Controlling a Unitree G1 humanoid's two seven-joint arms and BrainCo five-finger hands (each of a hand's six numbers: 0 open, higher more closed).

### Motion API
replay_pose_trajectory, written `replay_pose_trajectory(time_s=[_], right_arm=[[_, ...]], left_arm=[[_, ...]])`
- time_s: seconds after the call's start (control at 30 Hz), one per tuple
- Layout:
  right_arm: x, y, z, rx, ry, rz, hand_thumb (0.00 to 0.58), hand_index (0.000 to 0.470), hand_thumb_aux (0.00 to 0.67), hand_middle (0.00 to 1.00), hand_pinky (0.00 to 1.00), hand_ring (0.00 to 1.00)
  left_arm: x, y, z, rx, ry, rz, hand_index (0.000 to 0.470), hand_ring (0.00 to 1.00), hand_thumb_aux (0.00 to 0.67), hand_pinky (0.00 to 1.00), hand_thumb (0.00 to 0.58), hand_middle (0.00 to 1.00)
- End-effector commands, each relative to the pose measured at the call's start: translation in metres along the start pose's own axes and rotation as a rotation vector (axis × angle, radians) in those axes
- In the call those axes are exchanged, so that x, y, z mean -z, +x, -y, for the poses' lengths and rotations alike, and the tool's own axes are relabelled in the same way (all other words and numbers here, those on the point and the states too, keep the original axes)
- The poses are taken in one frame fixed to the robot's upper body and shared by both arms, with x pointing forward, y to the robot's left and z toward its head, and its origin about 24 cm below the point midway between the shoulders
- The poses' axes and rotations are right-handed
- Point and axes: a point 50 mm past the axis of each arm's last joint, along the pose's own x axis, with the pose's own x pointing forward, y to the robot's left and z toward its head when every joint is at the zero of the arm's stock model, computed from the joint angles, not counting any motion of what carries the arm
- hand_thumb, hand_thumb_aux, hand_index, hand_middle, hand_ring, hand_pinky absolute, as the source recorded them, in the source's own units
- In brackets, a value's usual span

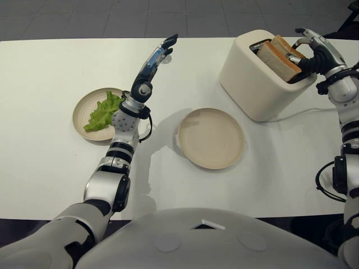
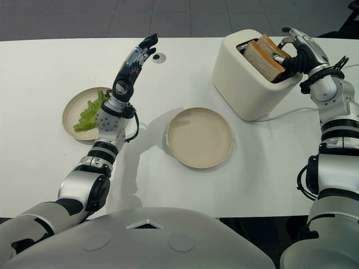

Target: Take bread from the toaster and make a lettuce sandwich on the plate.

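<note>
Nearest the counter's front edge sat the empty plate (image 1: 211,138). By the far right corner, the right hand (image 1: 318,54) was closing its fingers on bread (image 1: 279,59) leaning out of the toaster (image 1: 252,84). A slanted pull might jam the slice or drag the toaster. The left hand (image 1: 154,59), fingers straight and empty, hung near the lettuce (image 1: 104,112).

White table (image 1: 45,67) (long, matte) before a grey tiled floor (image 1: 112,17).

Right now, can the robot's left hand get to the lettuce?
Probably yes. The left hand is open and raised beside the plate holding the lettuce, and nothing lies between them. It would only need to draw back, move to its left and lower.
</note>
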Motion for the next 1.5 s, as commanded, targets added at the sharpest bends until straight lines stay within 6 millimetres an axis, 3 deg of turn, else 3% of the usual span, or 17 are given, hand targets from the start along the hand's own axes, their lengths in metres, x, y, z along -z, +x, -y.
replay_pose_trajectory(time_s=[0.03,0.07,0.13,0.23,0.33,0.5,0.63,0.77,0.87,1.0,1.1,1.33,1.37,1.4,1.43,1.47,1.5], right_arm=[[-0.005,-0.001,0.001,0.021,0.045,0.048,0.580,0.470,0.670,0.95,0.95,0.95],[-0.008,0.000,0.004,0.044,0.057,0.068,0.580,0.470,0.670,1.00,1.00,1.00],[-0.016,0.001,0.014,0.130,0.086,0.131,0.580,0.470,0.670,1.00,1.00,1.00],[-0.036,-0.004,0.050,0.399,0.171,0.293,0.580,0.470,0.670,1.00,1.00,1.00],[-0.057,-0.022,0.081,0.588,0.247,0.489,0.580,0.470,0.670,1.00,1.00,1.00],[-0.089,-0.040,0.079,0.422,0.417,0.712,0.580,0.470,0.670,1.00,1.00,1.00],[-0.094,-0.043,0.034,-0.037,0.502,0.684,0.580,0.470,0.670,1.00,1.00,1.00],[-0.088,-0.054,-0.026,-0.443,0.415,0.603,0.580,0.470,0.670,1.00,1.00,1.00],[-0.085,-0.056,-0.077,-0.688,0.312,0.522,0.580,0.470,0.670,1.00,1.00,1.00],[-0.092,-0.051,-0.125,-0.815,0.289,0.477,0.580,0.470,0.670,1.00,1.00,1.00],[-0.103,-0.046,-0.150,-0.842,0.331,0.469,0.580,0.470,0.670,1.00,1.00,1.00],[-0.122,-0.030,-0.167,-0.732,0.437,0.430,0.580,0.470,0.670,1.00,1.00,1.00],[-0.126,-0.031,-0.167,-0.726,0.453,0.451,0.550,0.363,0.518,1.00,1.00,1.00],[-0.131,-0.032,-0.164,-0.720,0.481,0.474,0.000,0.000,0.000,0.85,0.85,0.85],[-0.134,-0.033,-0.162,-0.716,0.506,0.495,0.000,0.000,0.000,0.40,0.40,0.40],[-0.136,-0.033,-0.157,-0.707,0.533,0.517,0.000,0.000,0.000,0.08,0.08,0.08],[-0.138,-0.034,-0.153,-0.704,0.554,0.537,0.000,0.000,0.000,0.00,0.00,0.00]], left_arm=[[0.001,-0.001,-0.001,0.013,0.005,-0.012,0.000,0.00,0.000,0.00,0.000,0.00],[0.001,-0.001,-0.001,0.013,0.006,-0.012,0.000,0.00,0.000,0.00,0.000,0.00],[0.001,-0.001,-0.001,0.011,0.007,-0.012,0.000,0.00,0.000,0.00,0.000,0.00],[0.000,-0.002,-0.004,0.010,0.023,-0.011,0.000,0.00,0.000,0.00,0.000,0.00],[-0.010,-0.005,-0.038,-0.005,0.233,0.001,0.000,0.00,0.000,0.00,0.000,0.00],[-0.034,-0.025,-0.083,0.100,0.543,-0.069,0.000,0.00,0.000,0.00,0.000,0.00],[-0.026,-0.058,-0.096,0.259,0.639,-0.321,0.000,0.00,0.000,0.00,0.000,0.00],[0.005,-0.105,-0.100,0.443,0.637,-0.736,0.000,0.00,0.000,0.00,0.000,0.00],[0.011,-0.121,-0.119,0.419,0.691,-0.917,0.000,0.00,0.000,0.00,0.000,0.00],[0.018,-0.129,-0.121,0.420,0.715,-0.997,0.000,0.00,0.000,0.00,0.000,0.00],[0.018,-0.128,-0.120,0.426,0.718,-0.987,0.000,0.00,0.000,0.00,0.000,0.00],[0.018,-0.130,-0.119,0.438,0.733,-0.985,0.000,0.00,0.000,0.00,0.000,0.00],[0.017,-0.130,-0.119,0.442,0.734,-0.984,0.109,0.00,0.155,0.00,0.237,0.00],[0.017,-0.129,-0.118,0.449,0.739,-0.975,0.328,0.00,0.468,0.00,0.527,0.00],[0.017,-0.129,-0.117,0.455,0.742,-0.968,0.470,0.00,0.670,0.00,0.580,0.00],[0.016,-0.128,-0.117,0.458,0.746,-0.956,0.470,0.00,0.670,0.00,0.580,0.00],[0.016,-0.127,-0.116,0.459,0.754,-0.947,0.275,0.00,0.391,0.00,0.480,0.00]])
